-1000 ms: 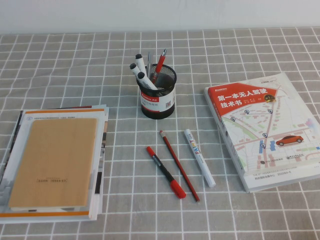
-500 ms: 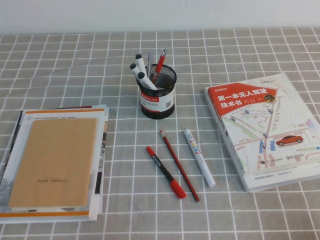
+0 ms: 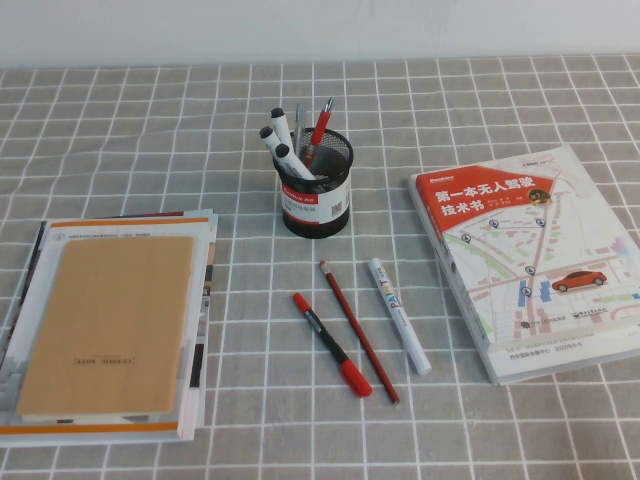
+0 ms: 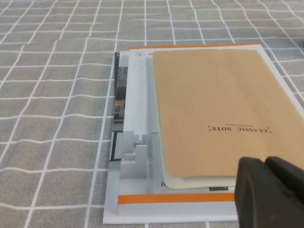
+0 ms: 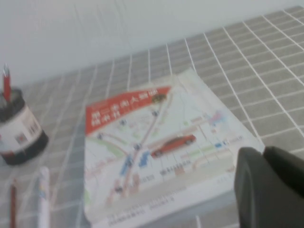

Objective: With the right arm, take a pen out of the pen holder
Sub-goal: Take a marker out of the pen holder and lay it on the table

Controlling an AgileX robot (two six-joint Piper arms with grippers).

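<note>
Nothing is seen to have moved on the grey checked tablecloth (image 3: 480,110) since a second ago. The black mesh pen holder (image 3: 316,190) is pictured upright at upper centre of the high view, and a red pen (image 3: 320,125) and black-capped white markers (image 3: 283,136) are held in it, none yet taken out. Just below it, a red-and-black pen (image 3: 332,344), a red pencil (image 3: 358,331) and a white marker (image 3: 398,315) are laid side by side. A white and red map-covered book (image 3: 535,260) is shown at right, and a tan notebook (image 3: 110,325) on stacked papers at left. Neither arm is caught in the high view. The right gripper (image 5: 263,159) is held closed and empty over the book, well apart from the holder. The left gripper (image 4: 266,171) is seen closed and empty above the notebook.
</note>
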